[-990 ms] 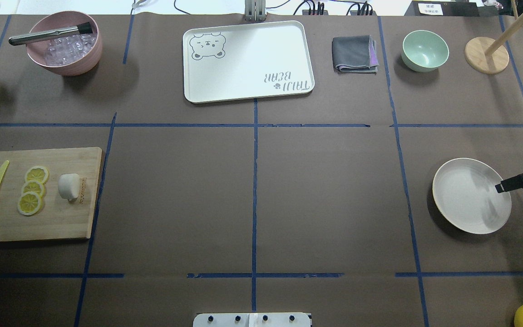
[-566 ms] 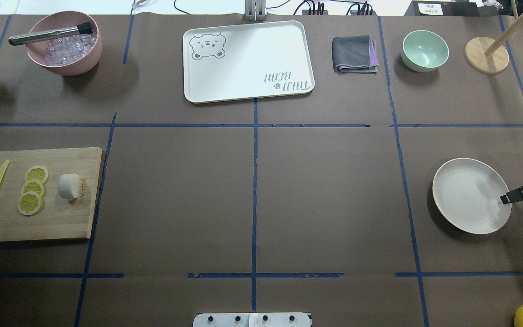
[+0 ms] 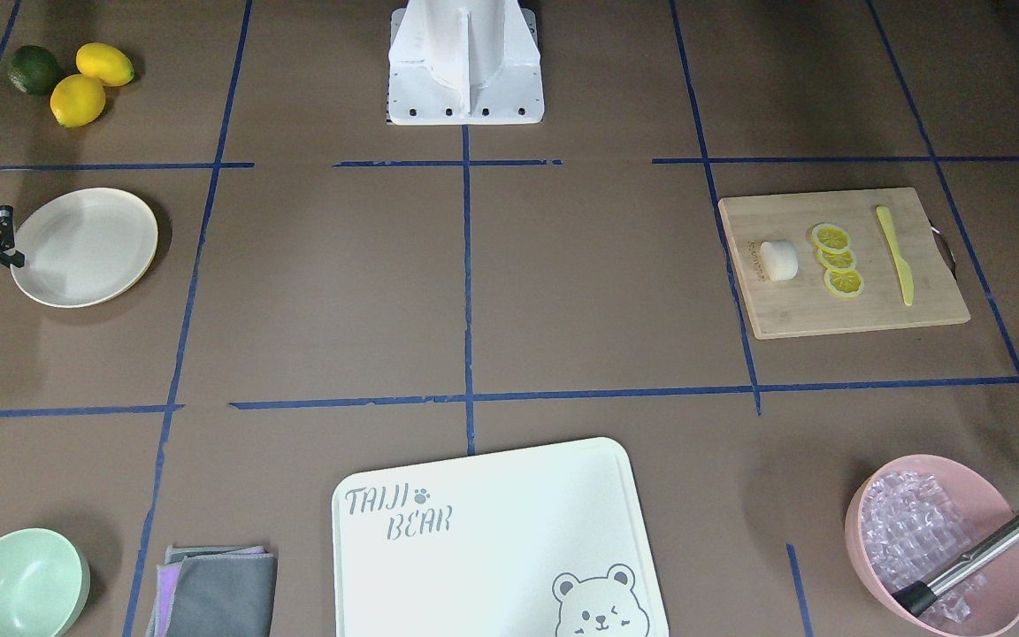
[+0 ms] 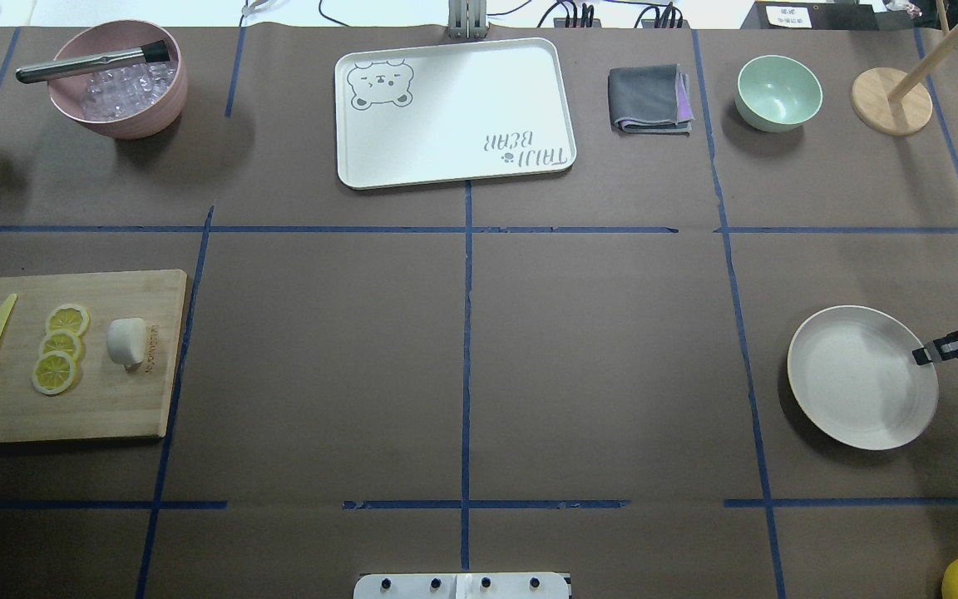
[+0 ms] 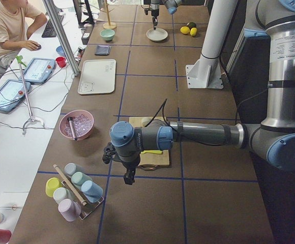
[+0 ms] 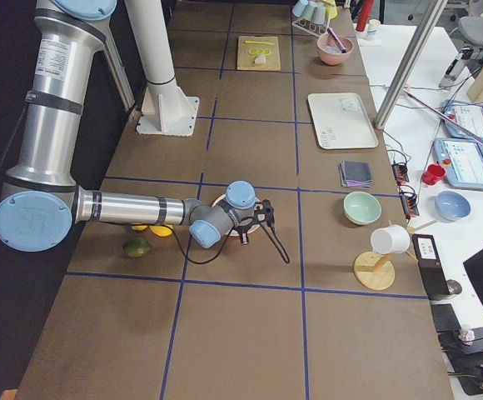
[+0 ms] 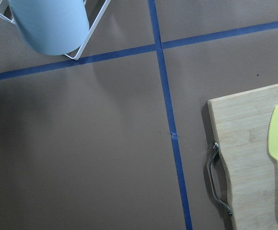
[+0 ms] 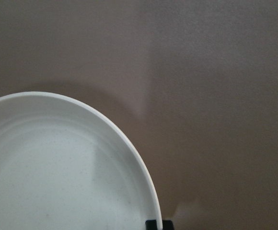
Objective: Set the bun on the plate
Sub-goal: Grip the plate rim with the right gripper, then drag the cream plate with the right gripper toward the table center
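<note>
Lying on cutting board [image 4: 113, 408]: bun [image 4: 126, 341], beside lemon slices [image 4: 61, 345], far across the worktop [image 4: 595, 349] from the plate [image 4: 853, 391]. At the plate's rim, on the side away from the bun: right gripper [image 4: 921, 356], pinched onto the rim. The right wrist view shows a black fingertip [image 8: 153, 224] against that edge. Only the left side view shows the left gripper [image 5: 129, 178], out past the board from the plate; its opening cannot be told.
</note>
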### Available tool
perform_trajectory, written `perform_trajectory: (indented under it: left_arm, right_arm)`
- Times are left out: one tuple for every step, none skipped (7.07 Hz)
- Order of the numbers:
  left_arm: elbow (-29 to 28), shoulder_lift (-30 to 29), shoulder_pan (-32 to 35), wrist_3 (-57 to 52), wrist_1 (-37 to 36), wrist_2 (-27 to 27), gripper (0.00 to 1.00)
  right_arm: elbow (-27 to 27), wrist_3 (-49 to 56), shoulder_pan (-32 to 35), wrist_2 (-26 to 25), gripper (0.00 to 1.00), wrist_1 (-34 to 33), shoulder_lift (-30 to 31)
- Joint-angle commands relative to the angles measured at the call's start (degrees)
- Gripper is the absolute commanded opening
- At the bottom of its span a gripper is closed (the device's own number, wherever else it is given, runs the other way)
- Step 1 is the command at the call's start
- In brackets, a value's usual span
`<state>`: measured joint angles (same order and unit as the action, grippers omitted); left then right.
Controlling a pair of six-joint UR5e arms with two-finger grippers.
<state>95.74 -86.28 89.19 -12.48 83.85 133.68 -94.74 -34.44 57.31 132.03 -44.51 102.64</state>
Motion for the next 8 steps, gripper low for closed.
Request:
perform_trajectory:
  left_arm:
    - [0.0, 0.1, 0.0, 0.0, 0.0, 0.0, 1.0]
    - [0.0, 0.1, 0.0, 0.0, 0.0, 0.0, 1.0]
    - [0.0, 0.2, 0.0, 0.0, 0.0, 0.0, 1.0]
    - [0.1, 0.3, 0.0, 0.0, 0.0, 0.0, 1.0]
    - [0.1, 0.3, -0.1, 0.0, 0.0, 0.0, 1.0]
    - [0.0, 0.3, 0.0, 0.0, 0.0, 0.0, 1.0]
    - [0.0, 0.3, 0.0, 0.0, 0.0, 0.0, 1.0]
    - [0.0, 0.3, -0.1, 0.0, 0.0, 0.0, 1.0]
  right_arm:
    - [-4.0, -10.6, -0.2, 3.8, 0.0, -0.3, -5.2]
    - [-4.3, -16.9, -2.5, 3.8, 0.0, -0.2, -9.7]
    - [-4.4, -24.6, -5.9, 2.9, 0.0, -0.7, -15.3]
    - [-4.2, -31.4, -10.2, 0.4, 0.0, -1.9, -21.0]
    - [-4.1, -35.5, -14.5, -4.0, 0.0, -7.7, -27.7]
    - [-3.9, -36.9, -19.1, -10.1, 0.0, -16.8, -34.7]
    - [-2.9, -38.2, -23.8, -16.0, 0.0, -22.9, -39.7]
    - [0.8, -41.5, -26.4, -18.7, 0.0, -23.3, -43.4]
